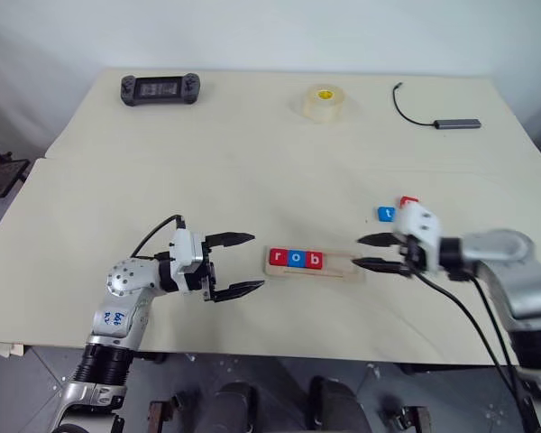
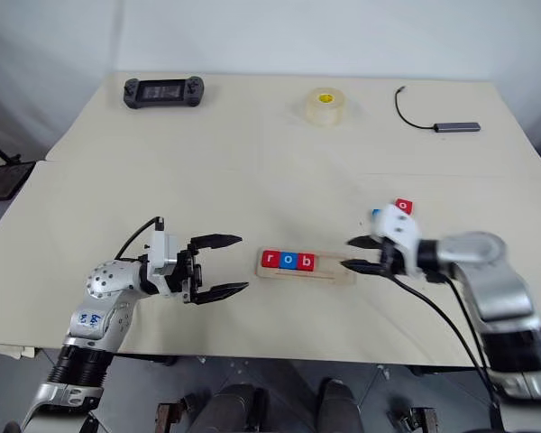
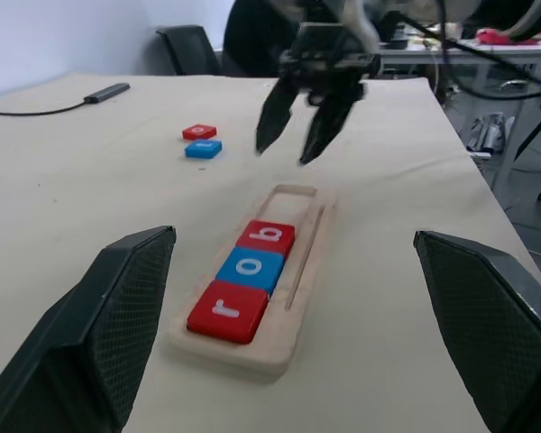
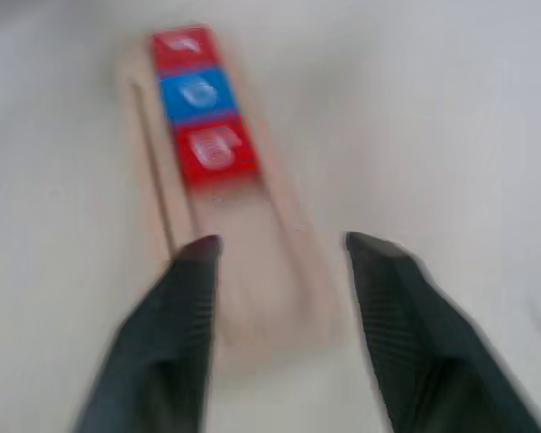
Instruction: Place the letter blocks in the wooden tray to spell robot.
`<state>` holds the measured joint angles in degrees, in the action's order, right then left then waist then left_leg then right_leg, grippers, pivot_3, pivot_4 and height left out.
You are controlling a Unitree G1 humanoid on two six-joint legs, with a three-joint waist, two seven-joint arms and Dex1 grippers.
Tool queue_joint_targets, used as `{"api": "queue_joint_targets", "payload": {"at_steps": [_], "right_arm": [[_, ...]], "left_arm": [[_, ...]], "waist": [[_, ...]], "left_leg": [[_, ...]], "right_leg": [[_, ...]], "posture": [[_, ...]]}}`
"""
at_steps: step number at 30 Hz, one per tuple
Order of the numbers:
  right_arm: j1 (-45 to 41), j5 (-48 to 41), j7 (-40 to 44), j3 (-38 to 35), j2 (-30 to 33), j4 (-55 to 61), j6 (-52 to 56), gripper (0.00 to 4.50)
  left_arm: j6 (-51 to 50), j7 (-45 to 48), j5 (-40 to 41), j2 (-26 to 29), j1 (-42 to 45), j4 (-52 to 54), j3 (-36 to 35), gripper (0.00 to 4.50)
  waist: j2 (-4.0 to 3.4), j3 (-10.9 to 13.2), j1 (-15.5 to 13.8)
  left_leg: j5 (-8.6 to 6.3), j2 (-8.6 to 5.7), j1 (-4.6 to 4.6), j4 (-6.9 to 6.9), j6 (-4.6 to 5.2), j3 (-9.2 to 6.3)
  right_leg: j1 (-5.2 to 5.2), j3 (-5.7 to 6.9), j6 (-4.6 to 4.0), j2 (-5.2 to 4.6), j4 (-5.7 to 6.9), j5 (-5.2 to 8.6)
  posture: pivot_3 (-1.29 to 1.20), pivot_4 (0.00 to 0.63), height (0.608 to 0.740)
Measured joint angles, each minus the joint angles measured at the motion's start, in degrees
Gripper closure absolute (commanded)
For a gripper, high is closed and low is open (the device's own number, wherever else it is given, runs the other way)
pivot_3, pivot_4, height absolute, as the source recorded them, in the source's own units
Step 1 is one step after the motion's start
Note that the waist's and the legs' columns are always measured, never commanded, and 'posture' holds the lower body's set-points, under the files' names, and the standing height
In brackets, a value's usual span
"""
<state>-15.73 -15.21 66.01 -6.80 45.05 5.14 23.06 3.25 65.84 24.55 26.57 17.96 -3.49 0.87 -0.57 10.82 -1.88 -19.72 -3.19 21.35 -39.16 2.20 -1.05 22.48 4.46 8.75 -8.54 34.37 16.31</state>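
Observation:
The wooden tray [image 1: 343,267] lies on the table between my two grippers. It holds three letter blocks: a red r [image 1: 277,258], a blue o [image 1: 296,259] and a red b [image 1: 315,261]; its right part is bare. Two loose blocks lie behind my right hand, a blue one [image 1: 385,214] and a red one [image 1: 408,200]. My right gripper [image 1: 376,252] is open and empty just off the tray's right end. My left gripper [image 1: 244,263] is open and empty, pointing at the tray's left end from a short gap away.
A game controller [image 1: 160,88] sits at the far left of the table [image 1: 252,162], a roll of clear tape [image 1: 325,102] at the far middle, and a cable with an adapter [image 1: 437,117] at the far right. The table's front edge is close below both arms.

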Motion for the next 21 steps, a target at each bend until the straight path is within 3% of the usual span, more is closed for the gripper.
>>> {"api": "queue_joint_targets", "payload": {"at_steps": [4, 9, 13, 21], "right_arm": [[11.9, -2.7, -5.6, -12.4, -3.8, 0.3, -7.5, 0.03], [21.9, -3.2, -13.0, -21.3, -10.0, 0.9, -15.1, 0.03], [25.5, -3.2, -18.0, -22.6, -14.6, 1.2, -19.9, 0.03], [19.9, -3.2, -23.8, -21.4, -17.2, -2.6, -24.5, 0.03]], "left_arm": [[0.0, 0.5, 0.0, 0.0, 0.7, -1.5, 0.2, 0.00], [0.0, 1.0, 0.0, 0.1, 1.3, -2.3, 0.2, 0.00], [0.0, 1.2, 0.0, 0.0, 2.1, -3.6, 0.2, 0.00], [0.0, 1.1, -0.1, -0.4, 3.3, -4.2, 0.2, 0.00]], "waist": [[0.00, 0.0, 0.3], [-0.01, 0.0, 0.6], [-0.03, 0.0, 0.6], [-0.06, 0.0, 0.9]], "left_leg": [[0.00, -0.01, -0.07, -0.01, 0.02, 0.11], [0.00, 0.05, -0.17, 0.01, 0.01, 0.22], [0.01, 0.03, -0.22, 0.01, 0.02, 0.25], [0.02, 0.03, -0.25, 0.01, 0.03, 0.27]], "right_leg": [[-0.02, -0.08, 0.04, 0.00, 0.04, -0.02], [-0.02, -0.18, 0.03, 0.05, 0.11, -0.02], [-0.02, -0.27, 0.03, 0.05, 0.16, -0.02], [0.01, -0.35, 0.03, 0.05, 0.22, -0.01]], "posture": [[0.00, 0.150, 0.740], [0.00, 0.150, 0.740], [0.00, 0.150, 0.740], [0.00, 0.150, 0.740]]}}
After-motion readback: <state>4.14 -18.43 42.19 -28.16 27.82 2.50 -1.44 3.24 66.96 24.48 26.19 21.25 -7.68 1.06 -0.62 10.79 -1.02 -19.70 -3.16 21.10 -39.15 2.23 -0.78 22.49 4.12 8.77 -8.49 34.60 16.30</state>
